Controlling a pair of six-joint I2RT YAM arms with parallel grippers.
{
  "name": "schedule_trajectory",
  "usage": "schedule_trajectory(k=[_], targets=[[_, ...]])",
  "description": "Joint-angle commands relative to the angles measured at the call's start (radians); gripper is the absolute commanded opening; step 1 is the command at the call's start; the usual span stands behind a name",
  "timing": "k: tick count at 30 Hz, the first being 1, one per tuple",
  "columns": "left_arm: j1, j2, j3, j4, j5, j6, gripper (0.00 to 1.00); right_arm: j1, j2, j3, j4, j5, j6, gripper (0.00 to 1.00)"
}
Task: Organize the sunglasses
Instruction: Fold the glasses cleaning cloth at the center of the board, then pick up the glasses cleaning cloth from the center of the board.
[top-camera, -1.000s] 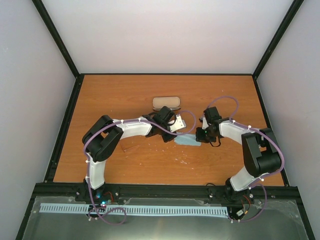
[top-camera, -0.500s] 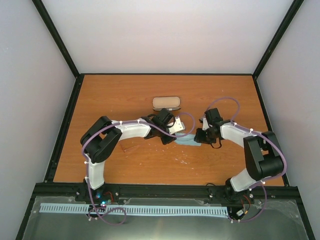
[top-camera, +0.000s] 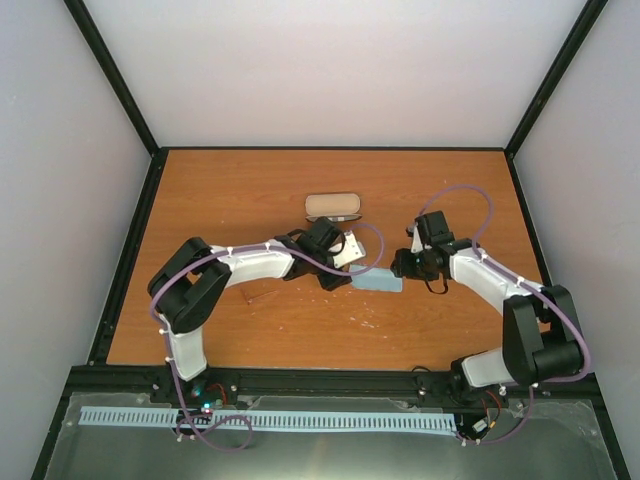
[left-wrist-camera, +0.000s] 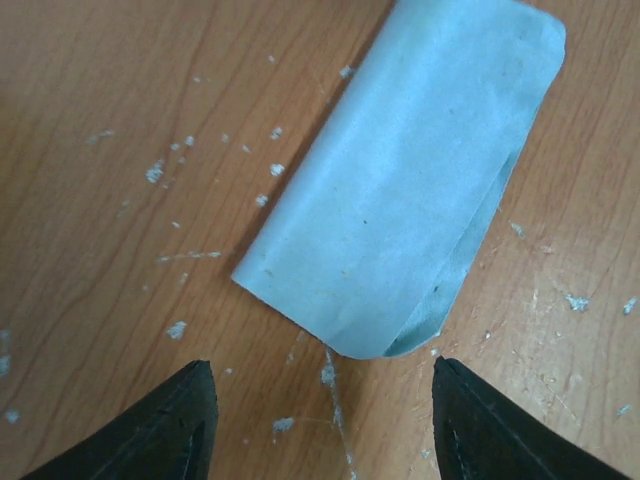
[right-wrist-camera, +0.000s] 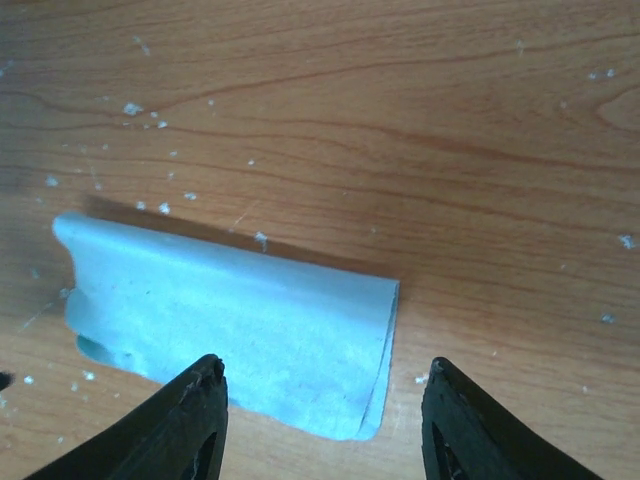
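Both open and empty: left gripper (left-wrist-camera: 320, 365), right gripper (right-wrist-camera: 323, 362), flanking the folded cloth (top-camera: 377, 281) mid-tabletop (top-camera: 230, 190). Folded to fit the case (top-camera: 333, 205), I guess.

The cloth (top-camera: 377, 281) lies on the table (top-camera: 230, 190) between my left claw (left-wrist-camera: 320, 420) and my right claw (right-wrist-camera: 320, 410), just ahead of both. The case (top-camera: 332, 206) lies beyond my left claw, apart from the cloth.

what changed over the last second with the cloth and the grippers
The left gripper and right gripper both opened and let go of the blue cloth, which now lies folded on the table. Both arms' elbows swung outward. The case stayed where it was.
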Motion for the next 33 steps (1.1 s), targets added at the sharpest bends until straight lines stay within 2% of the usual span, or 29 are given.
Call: schedule_trajectory(k=[1, 7, 12, 26, 33], targets=[[0.043, -0.055, 0.011, 0.027, 0.005, -0.068, 0.60, -0.005, 0.070, 0.035, -0.019, 0.043, -0.033, 0.53], [0.172, -0.031, 0.071, -0.020, 0.057, -0.100, 0.59, -0.006, 0.141, 0.068, -0.046, 0.077, -0.114, 0.53], [0.229, -0.012, 0.091, -0.023, 0.068, -0.096, 0.58, -0.006, 0.184, 0.094, -0.063, 0.090, -0.151, 0.52], [0.239, 0.018, 0.117, -0.007, 0.074, -0.097, 0.57, 0.003, 0.257, 0.113, -0.070, 0.065, -0.176, 0.47], [0.239, 0.026, 0.120, -0.004, 0.075, -0.101, 0.56, 0.056, 0.294, 0.113, -0.073, 0.076, -0.155, 0.34]])
